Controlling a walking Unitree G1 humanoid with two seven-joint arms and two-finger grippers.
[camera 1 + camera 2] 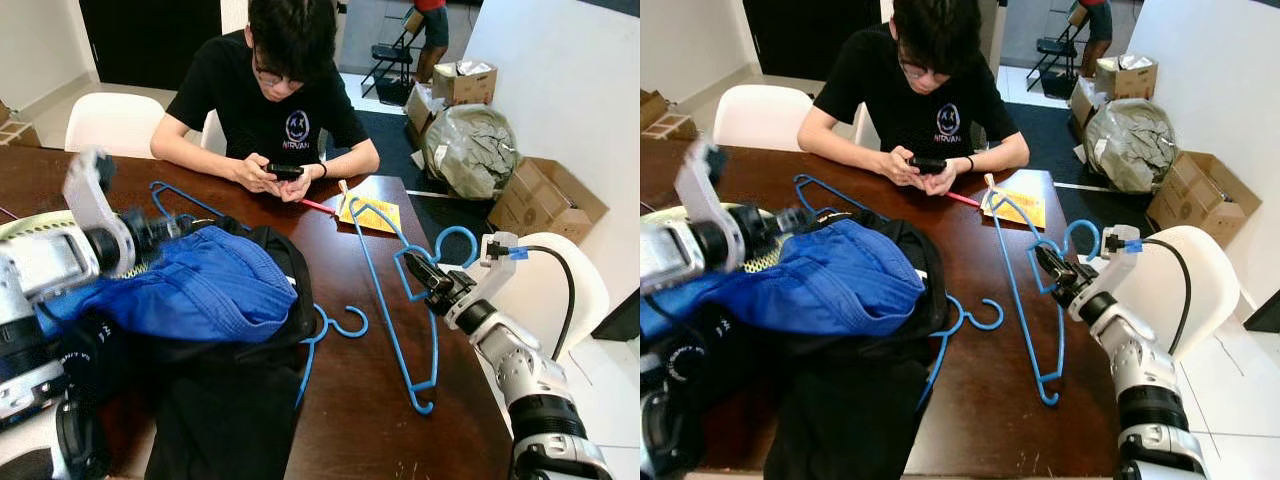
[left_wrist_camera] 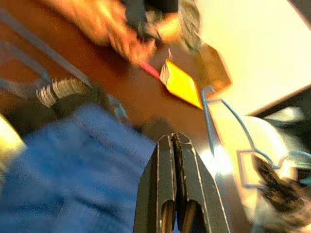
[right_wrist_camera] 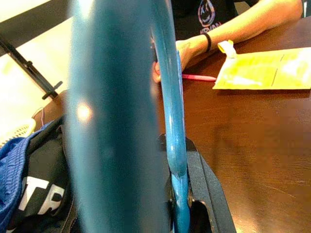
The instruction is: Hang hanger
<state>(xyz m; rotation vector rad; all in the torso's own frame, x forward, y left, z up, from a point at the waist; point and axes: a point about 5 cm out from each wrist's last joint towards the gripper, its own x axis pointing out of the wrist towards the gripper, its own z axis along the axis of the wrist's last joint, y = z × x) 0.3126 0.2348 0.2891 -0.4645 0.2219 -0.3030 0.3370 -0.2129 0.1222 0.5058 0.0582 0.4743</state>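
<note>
Blue plastic hanger (image 1: pixel 392 300) is in the right hand (image 1: pixel 428 275), fingers closed on the neck just below the hook. Hanger lies tilted along the right edge of the dark wooden bench (image 1: pixel 370 400), far end by the yellow packet (image 1: pixel 372 214), near corner touching the wood, hook out over the edge toward the white chair (image 1: pixel 545 290). Gripping at the neck likely keeps the hook free for a rail (no rail visible here, so the hang step looks a way off).

Left hand (image 2: pixel 176 145) is pressed shut and holds nothing; it hovers above the blue garment (image 1: pixel 190 285), which sits on black clothing (image 1: pixel 230 400). Two more blue hangers poke out of that pile, one hook (image 1: pixel 342 325) at mid-bench.

Person (image 1: pixel 275 90) seated across the bench is busy with a phone, hands clear of the hanger.

Right wrist view gives what the head views can't: the hanger wire (image 3: pixel 176 145) seated between the fingers, plus a thick blurred blue band right at the lens. Left wrist view is motion-blurred but confirms the fingers meet.
</note>
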